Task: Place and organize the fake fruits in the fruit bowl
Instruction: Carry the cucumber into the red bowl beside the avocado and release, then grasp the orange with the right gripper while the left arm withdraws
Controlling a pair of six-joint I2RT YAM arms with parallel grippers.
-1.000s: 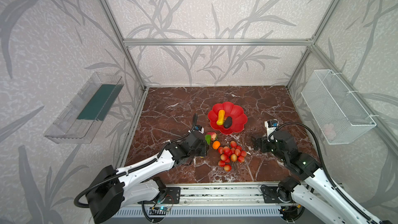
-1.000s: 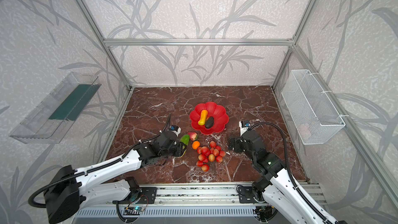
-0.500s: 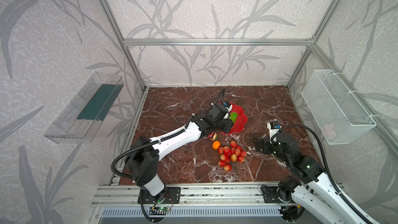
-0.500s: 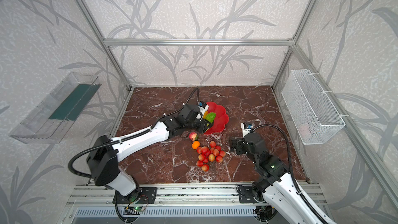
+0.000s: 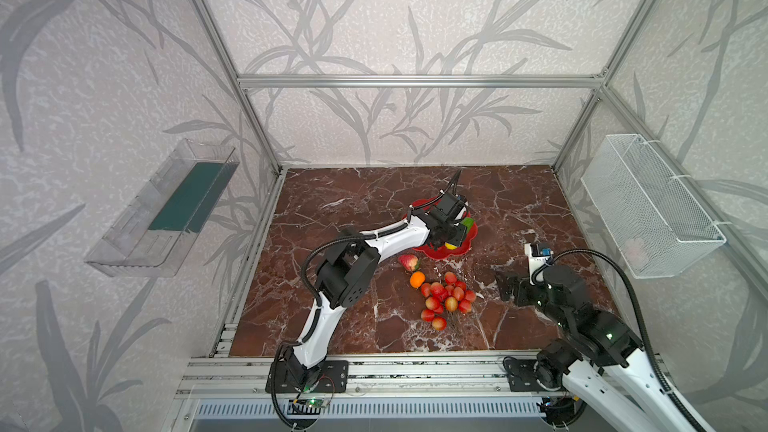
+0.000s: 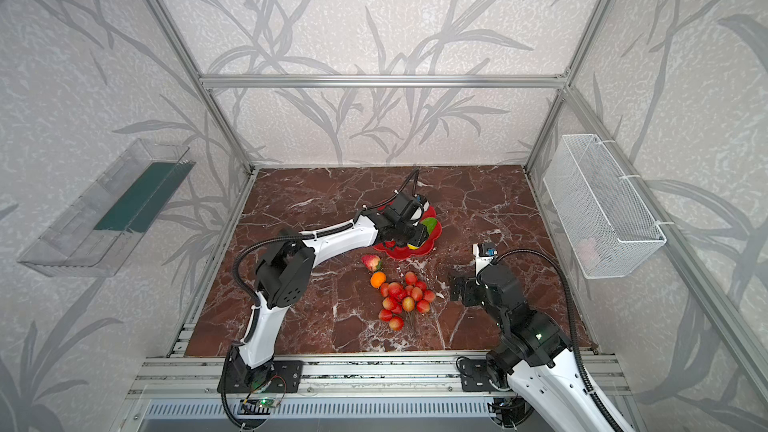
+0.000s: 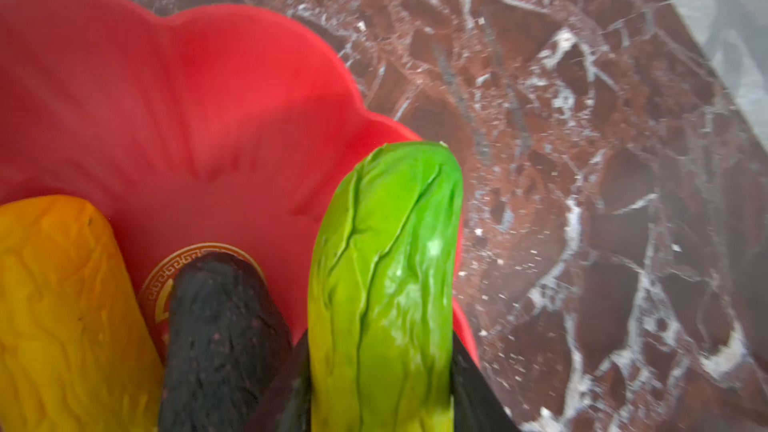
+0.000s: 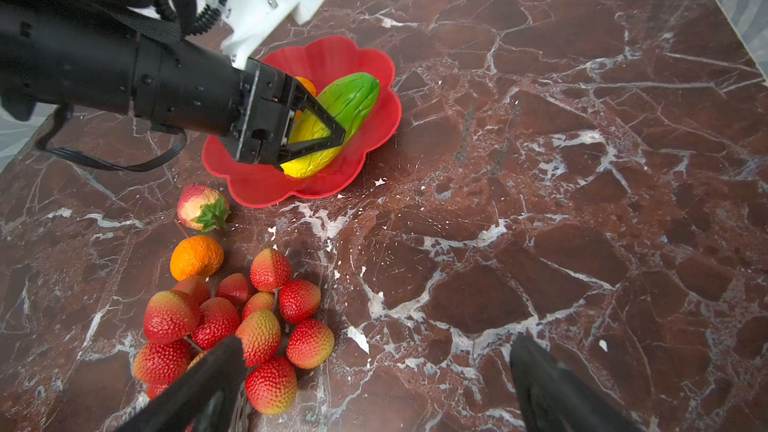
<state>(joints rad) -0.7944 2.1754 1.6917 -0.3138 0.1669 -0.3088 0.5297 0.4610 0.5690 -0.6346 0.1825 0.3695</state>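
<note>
Gripping the green-yellow fruit (image 8: 353, 95) in the fruit bowl (image 8: 374, 139) is the left pincer (image 7: 380, 340); right pincer (image 8: 376, 347) spread

A brown marble table (image 5: 353, 209) veined in white is stretching across the floor of the cell, and an aluminium frame (image 5: 415, 81) and grey leaf-patterned wallpaper (image 5: 374, 14) are closing it in. A clear plastic tray (image 5: 137, 243) is hanging on the left wall, with a dark green panel (image 5: 191, 197) showing inside it. A white wire-mesh basket (image 5: 648, 201) is hanging on the right wall, and something pale pink (image 5: 634, 248) is sitting low in it, too faint to make out.
</note>
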